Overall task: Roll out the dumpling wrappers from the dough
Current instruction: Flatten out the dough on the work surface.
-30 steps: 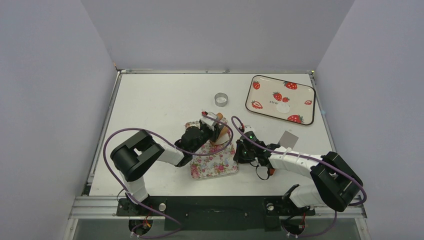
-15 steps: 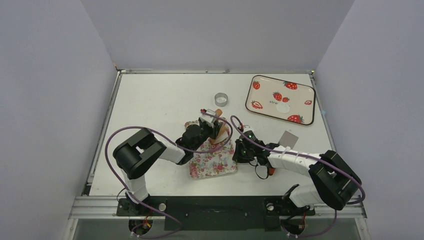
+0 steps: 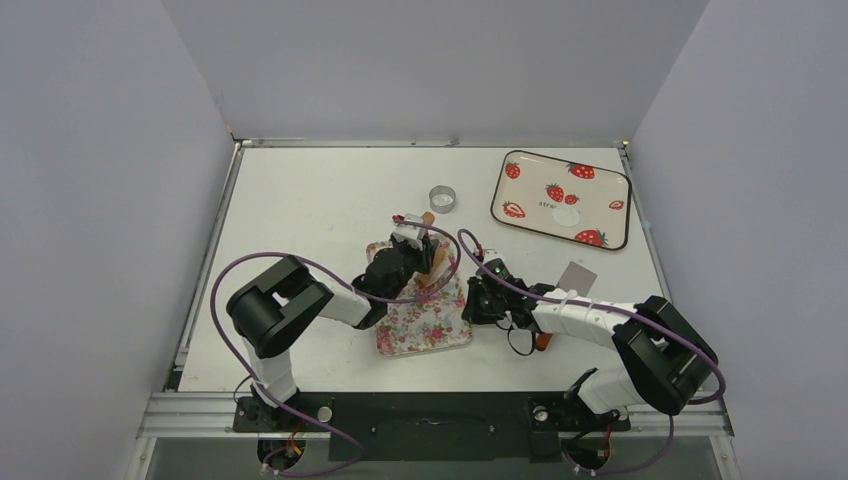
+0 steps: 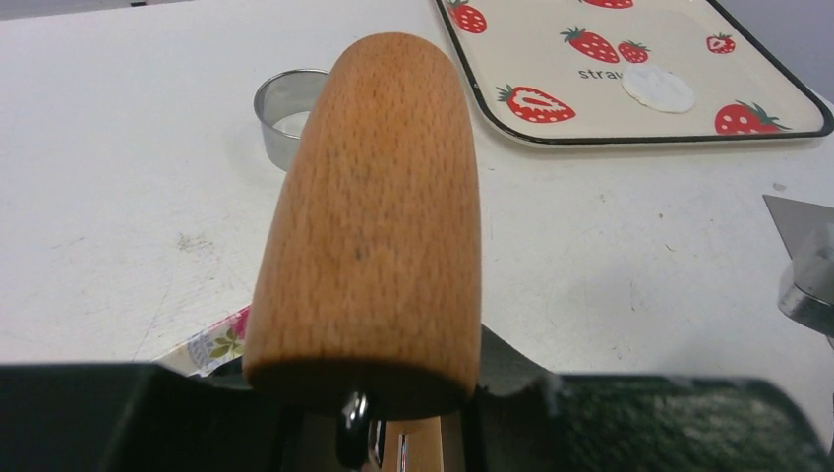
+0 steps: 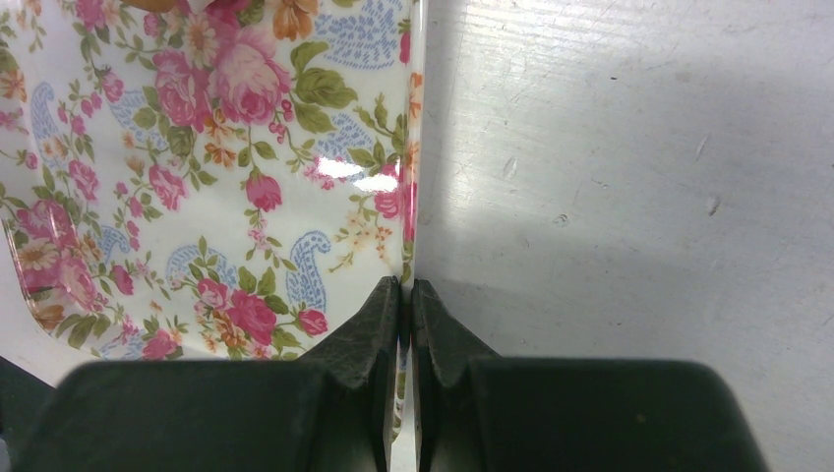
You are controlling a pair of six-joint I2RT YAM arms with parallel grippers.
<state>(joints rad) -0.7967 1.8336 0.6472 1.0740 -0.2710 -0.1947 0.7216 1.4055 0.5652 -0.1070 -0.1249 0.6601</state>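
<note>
My left gripper is shut on the brown wooden roller, which fills the left wrist view and lies over the far end of the floral tray. The dough is hidden from every view. One dumpling wrapper, a thin white disc, lies on the strawberry tray at the far right. My right gripper is shut on the floral tray's right rim, fingers on either side of the edge.
A hollow silver ring stands beyond the roller. The spatula lies under my right arm, blade towards the strawberry tray and red handle near the arm. Grey walls close in the table on three sides.
My left gripper has carried the roller a little farther from the bases along the floral tray. The tray and my right gripper have shifted slightly left.
</note>
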